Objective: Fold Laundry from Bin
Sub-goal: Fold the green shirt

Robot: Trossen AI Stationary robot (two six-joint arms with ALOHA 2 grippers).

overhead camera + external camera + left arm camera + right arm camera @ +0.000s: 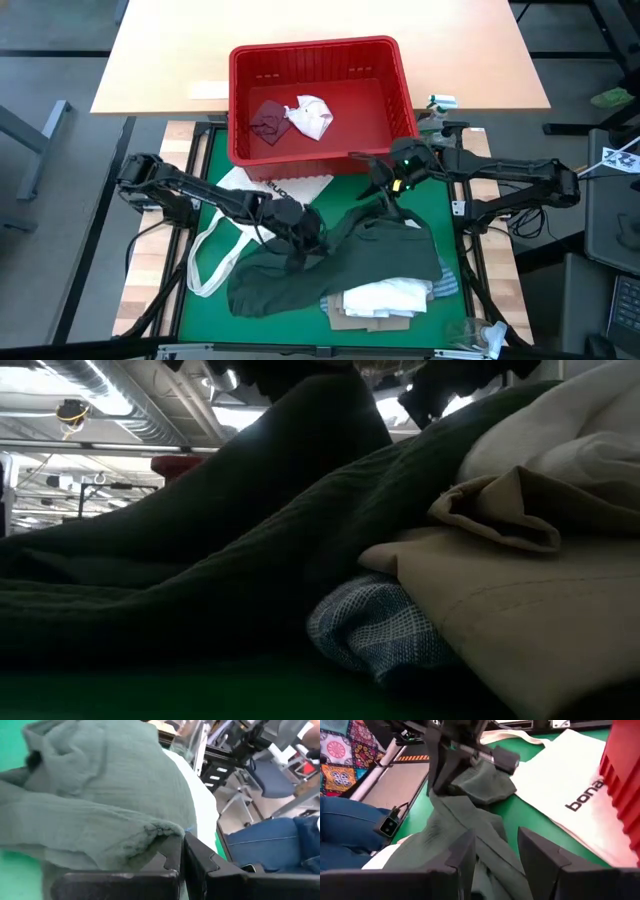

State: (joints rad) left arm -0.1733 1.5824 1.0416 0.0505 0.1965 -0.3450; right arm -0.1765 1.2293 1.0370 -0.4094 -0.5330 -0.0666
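The dark green-grey top (350, 265) lies spread over the green mat and over a pile of laundry: white shirt (385, 298), tan cloth (520, 590), blue-striped cloth (370, 630). My left gripper (300, 238) is shut on the top near its left side. My right gripper (385, 195) hovers over the top's far edge; its fingers stand apart, and a band of the top (490, 850) runs between them. The red bin (400, 70) stands at the far side of the mat, holding a maroon piece (268, 120) and a white piece (310, 115). My left gripper pinches a hemmed edge of the top (160, 832) between its two shut fingers, coming from the table's left and slanting down. The cloth is raised at the hold and drapes away onto the mat and the pile. My right gripper: I cannot tell whether its fingers touch the band of cloth between them.
A white tote bag (235, 225) with black lettering lies on the mat under my left arm, its straps trailing toward the near left. A person in jeans (270, 840) sits beyond the table's near edge. A bare wooden table (160, 60) lies beyond the bin.
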